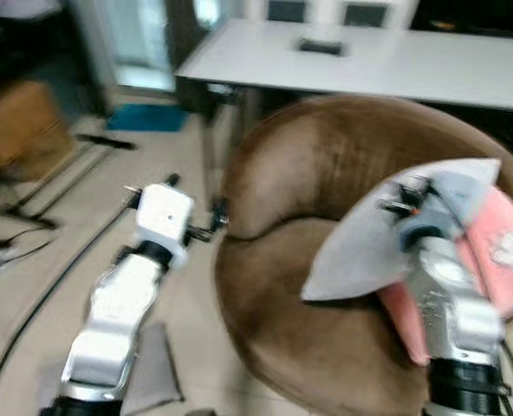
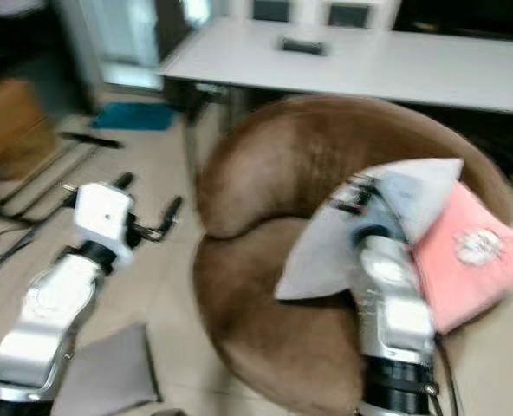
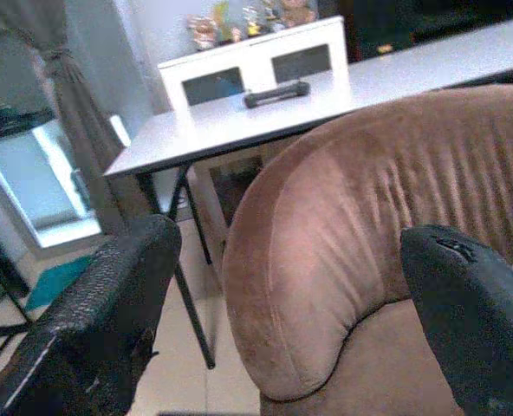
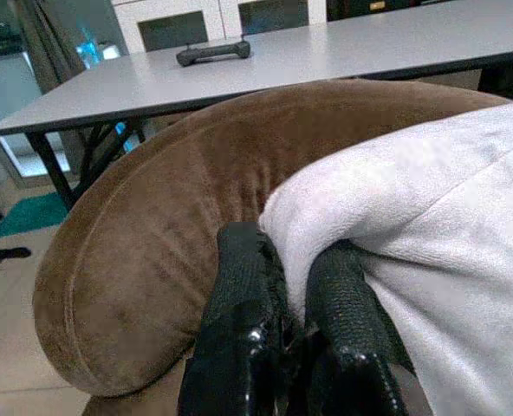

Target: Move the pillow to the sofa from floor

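Grey pillow (image 1: 369,251) pinched in the right tool (image 4: 282,347), hanging over the brown sofa (image 1: 300,347) seat. Left tool (image 3: 282,347) gapes empty, left of the sofa. Next call: lower, release.

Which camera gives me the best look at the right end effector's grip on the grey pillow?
Right wrist view: the right end effector pinches a fold of the grey pillow. In both eye views, blurred, the arm covers the grip over the brown sofa.

No legible text, labels, brands or numbers anywhere.
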Tool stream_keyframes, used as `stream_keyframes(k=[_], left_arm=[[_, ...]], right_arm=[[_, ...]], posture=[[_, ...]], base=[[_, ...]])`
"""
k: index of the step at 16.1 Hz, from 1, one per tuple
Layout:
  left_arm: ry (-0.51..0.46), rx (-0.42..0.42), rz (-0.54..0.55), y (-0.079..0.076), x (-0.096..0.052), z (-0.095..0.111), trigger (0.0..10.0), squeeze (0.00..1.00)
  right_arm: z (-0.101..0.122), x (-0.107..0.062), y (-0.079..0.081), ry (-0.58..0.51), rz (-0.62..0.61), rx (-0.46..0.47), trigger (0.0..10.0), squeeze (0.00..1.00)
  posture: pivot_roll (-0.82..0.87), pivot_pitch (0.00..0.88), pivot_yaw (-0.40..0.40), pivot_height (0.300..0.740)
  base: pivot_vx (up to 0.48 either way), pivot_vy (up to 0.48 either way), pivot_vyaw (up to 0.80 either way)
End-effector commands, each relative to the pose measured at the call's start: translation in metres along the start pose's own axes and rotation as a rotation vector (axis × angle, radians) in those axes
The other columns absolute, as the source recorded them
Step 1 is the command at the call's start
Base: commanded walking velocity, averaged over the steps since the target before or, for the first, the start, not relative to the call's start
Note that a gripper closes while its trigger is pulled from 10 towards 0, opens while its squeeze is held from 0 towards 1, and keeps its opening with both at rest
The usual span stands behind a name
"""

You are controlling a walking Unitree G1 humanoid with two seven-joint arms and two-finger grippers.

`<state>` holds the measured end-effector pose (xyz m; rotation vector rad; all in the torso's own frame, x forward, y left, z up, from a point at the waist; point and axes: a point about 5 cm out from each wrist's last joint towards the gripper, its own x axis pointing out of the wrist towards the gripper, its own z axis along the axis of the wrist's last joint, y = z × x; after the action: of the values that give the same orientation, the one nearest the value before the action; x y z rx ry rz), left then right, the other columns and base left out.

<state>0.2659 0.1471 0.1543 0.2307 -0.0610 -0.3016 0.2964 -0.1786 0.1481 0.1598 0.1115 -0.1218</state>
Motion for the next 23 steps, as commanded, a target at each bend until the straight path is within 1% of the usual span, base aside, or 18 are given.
stream_keyframes(k=[1, 2, 3, 4, 6, 7, 8, 10, 11, 12, 14, 16, 17, 18, 19, 21, 22, 23], left_arm=[[-0.013, 0.006, -0.021, -0.006, 0.003, 0.004, 10.0, 0.00], [-0.003, 0.026, -0.004, -0.003, 0.004, 0.003, 10.0, 0.00], [0.007, 0.040, 0.010, -0.001, 0.004, 0.001, 10.0, 0.00], [0.013, 0.050, 0.016, 0.002, 0.002, 0.000, 10.0, 0.00], [0.020, 0.061, 0.021, 0.004, 0.000, 0.000, 10.0, 0.00], [0.029, 0.074, 0.019, 0.006, -0.003, -0.001, 10.0, 0.00], [0.035, 0.072, 0.003, 0.006, -0.006, -0.001, 10.0, 0.00], [0.059, 0.050, -0.076, 0.003, -0.015, -0.003, 10.0, 0.00], [0.069, 0.049, -0.139, 0.000, -0.022, -0.003, 10.0, 0.00], [0.108, 0.050, -0.214, -0.004, -0.033, -0.007, 10.0, 0.00], [0.136, 0.057, -0.251, -0.005, -0.037, -0.009, 10.0, 0.00], [0.184, 0.069, -0.324, -0.006, -0.047, -0.012, 10.0, 0.00], [0.201, 0.073, -0.348, -0.007, -0.051, -0.013, 10.0, 0.00], [0.208, 0.076, -0.352, -0.006, -0.053, -0.013, 10.0, 0.00], [0.210, 0.081, -0.354, -0.005, -0.053, -0.012, 10.0, 0.00], [0.214, 0.091, -0.353, -0.002, -0.053, -0.010, 10.0, 0.00], [0.218, 0.091, -0.359, -0.002, -0.054, -0.009, 10.0, 0.00], [0.219, 0.091, -0.359, -0.002, -0.054, -0.009, 10.0, 0.00]], right_arm=[[0.016, 0.003, 0.001, -0.073, 0.036, -0.029, 10.0, 0.00], [0.013, 0.008, 0.012, -0.049, 0.126, -0.072, 10.0, 0.00], [0.013, 0.013, 0.019, -0.044, 0.182, -0.095, 10.0, 0.00], [0.017, 0.023, 0.031, -0.063, 0.241, -0.100, 10.0, 0.00], [0.019, 0.031, 0.041, -0.072, 0.295, -0.112, 10.0, 0.00], [0.022, 0.044, 0.057, -0.077, 0.383, -0.119, 10.0, 0.00], [0.022, 0.051, 0.065, -0.071, 0.422, -0.131, 10.0, 0.00], [0.024, 0.064, 0.078, -0.049, 0.480, -0.149, 10.0, 0.00], [0.027, 0.069, 0.083, -0.049, 0.496, -0.148, 10.0, 0.00], [0.029, 0.080, 0.082, -0.042, 0.473, -0.187, 10.0, 0.00], [0.027, 0.090, 0.071, 0.002, 0.401, -0.227, 10.0, 0.00], [0.023, 0.098, 0.052, 0.045, 0.312, -0.266, 10.0, 0.00], [0.022, 0.100, 0.043, 0.055, 0.291, -0.275, 10.0, 0.00], [0.020, 0.101, 0.033, 0.068, 0.258, -0.315, 10.0, 0.00], [0.019, 0.102, 0.021, 0.066, 0.213, -0.370, 10.0, 0.00], [0.022, 0.102, -0.009, 0.059, 0.080, -0.422, 10.0, 0.00], [0.019, 0.100, -0.030, 0.070, -0.025, -0.495, 10.0, 0.00], [0.018, 0.099, -0.035, 0.071, -0.059, -0.523, 10.0, 0.00]], posture=[[-0.02, 0.000, 0.007, 0.740], [-0.02, 0.000, 0.012, 0.740], [-0.02, 0.000, 0.012, 0.740], [-0.01, 0.000, 0.010, 0.740], [-0.01, 0.000, 0.004, 0.740], [0.01, 0.000, -0.011, 0.740], [0.03, 0.000, -0.024, 0.740], [0.06, 0.000, -0.039, 0.740], [0.07, 0.000, -0.045, 0.740], [0.09, 0.000, -0.045, 0.740], [0.10, 0.000, -0.044, 0.740], [0.12, 0.000, -0.041, 0.740], [0.12, 0.000, -0.039, 0.740], [0.13, 0.000, -0.037, 0.740], [0.14, 0.000, -0.041, 0.740], [0.15, 0.000, -0.043, 0.740], [0.15, 0.000, -0.043, 0.740], [0.15, 0.000, -0.043, 0.740]], base=[[0.000, 0.000, 0.00], [0.000, 0.000, 0.00], [0.000, 0.000, 0.00], [0.000, 0.000, 0.00], [0.000, 0.000, 0.00], [0.000, 0.000, 0.00], [0.000, 0.000, 0.00], [0.000, 0.000, 0.00], [0.000, 0.000, 0.00], [0.000, 0.000, 0.00], [0.000, 0.000, 0.00], [0.000, 0.000, 0.00], [0.000, 0.000, 0.00], [0.000, 0.000, 0.00], [0.000, 0.000, 0.00], [0.000, 0.000, 0.00], [0.000, 0.000, 0.00], [0.000, 0.000, 0.00]])
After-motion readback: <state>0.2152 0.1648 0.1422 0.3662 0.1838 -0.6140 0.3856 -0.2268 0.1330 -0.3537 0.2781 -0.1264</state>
